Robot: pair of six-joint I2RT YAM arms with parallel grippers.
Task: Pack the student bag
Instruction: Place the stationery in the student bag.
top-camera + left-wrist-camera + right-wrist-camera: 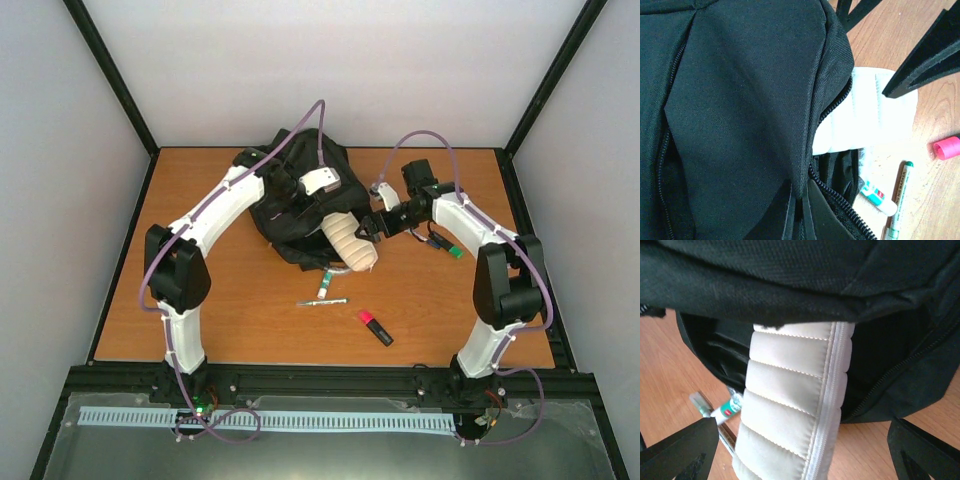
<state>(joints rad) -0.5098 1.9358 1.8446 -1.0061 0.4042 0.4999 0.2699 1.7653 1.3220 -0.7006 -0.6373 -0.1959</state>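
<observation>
The student bag is a black fabric backpack lying at the back middle of the table. My left gripper is shut on a fold of the bag's flap by the zipper and holds the opening up. A white quilted pouch lies with its upper end inside the bag's mouth. My right gripper is wide open, its fingers on either side of the pouch without touching it. The bag's inside is dark.
A green-and-white glue stick and a pen lie just in front of the bag; both show in the left wrist view, the glue stick beside the pen. A pink highlighter lies nearer. A small green item lies by the right arm.
</observation>
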